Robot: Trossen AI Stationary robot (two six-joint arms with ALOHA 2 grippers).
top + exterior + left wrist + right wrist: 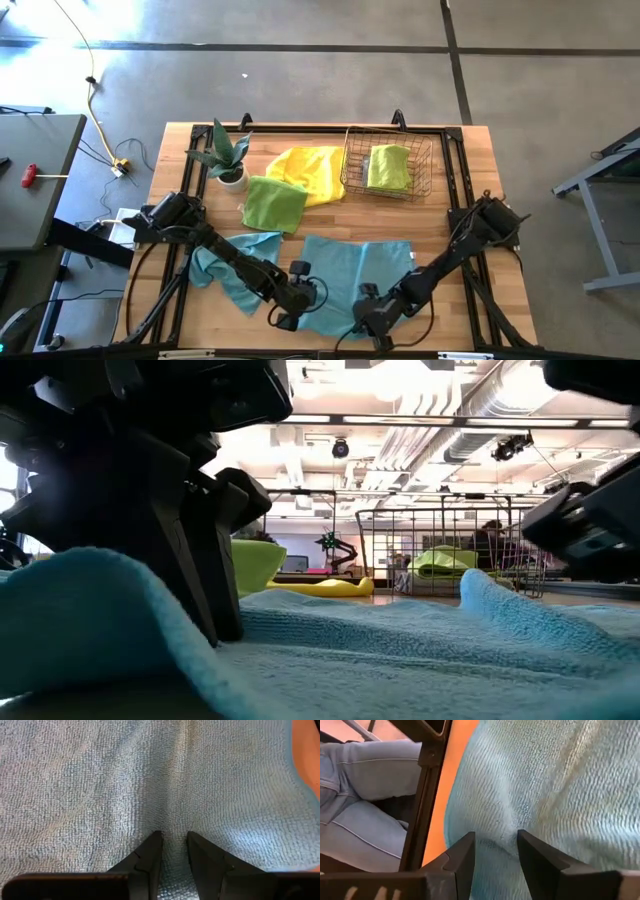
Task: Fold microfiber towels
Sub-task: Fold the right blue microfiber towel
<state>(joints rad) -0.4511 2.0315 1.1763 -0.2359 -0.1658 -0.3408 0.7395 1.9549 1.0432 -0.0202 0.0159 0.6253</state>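
Teal towel, jeans beyond table

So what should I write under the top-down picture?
Both grippers, left and right, press on a blue towel at the table's near edge.

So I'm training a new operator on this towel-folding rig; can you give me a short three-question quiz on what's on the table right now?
1. True or false: the wire basket is empty.
2. Which towel are the left claw and right claw both working on? A) yellow towel B) spread teal towel C) the lime one by the plant
3. Fill in: the potted plant stands at the table's far ____ corner, by the robot's own sides.

Key
1. False: a lime green towel lies inside it.
2. B: both claws press on the near part of the spread teal towel, as both wrist views show.
3. Left.
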